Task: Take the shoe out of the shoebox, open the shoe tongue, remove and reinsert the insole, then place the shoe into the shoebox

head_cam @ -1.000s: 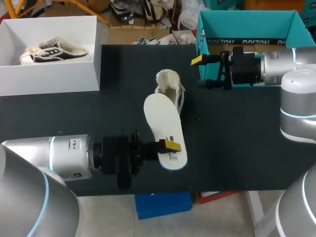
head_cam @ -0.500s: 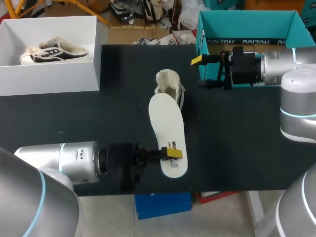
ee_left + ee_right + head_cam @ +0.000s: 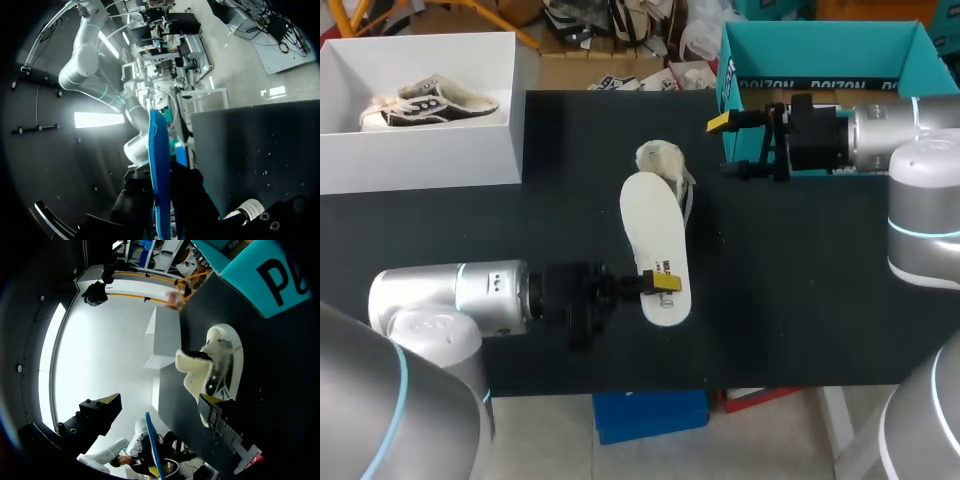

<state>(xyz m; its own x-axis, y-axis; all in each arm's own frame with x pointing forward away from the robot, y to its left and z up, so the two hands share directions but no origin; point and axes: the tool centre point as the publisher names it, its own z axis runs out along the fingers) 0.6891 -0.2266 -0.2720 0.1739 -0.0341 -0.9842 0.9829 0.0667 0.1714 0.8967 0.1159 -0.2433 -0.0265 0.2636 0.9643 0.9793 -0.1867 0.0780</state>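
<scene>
- Wide bare stretch of counter point(image 3: 800, 280) to the right of the insole point(image 3: 655, 235), open from the near edge up to the right arm point(image 3: 880, 130).
- Narrower bare lane between the white shoebox point(image 3: 420, 155) and the shoe point(image 3: 663, 160), ending at the left arm point(image 3: 490, 295).
- Near-left side blocked by the left arm across the counter, its pincer point(image 3: 662, 284) clamped on the insole's near end.
- Insole overlapping most of the shoe from above, only the fuzzy far end showing.
- Small gap between the shoe and the right pincer point(image 3: 725, 146), spread wide just before the teal box point(image 3: 820, 50).
- White shoebox open-topped, another shoe point(image 3: 430, 103) inside.
</scene>
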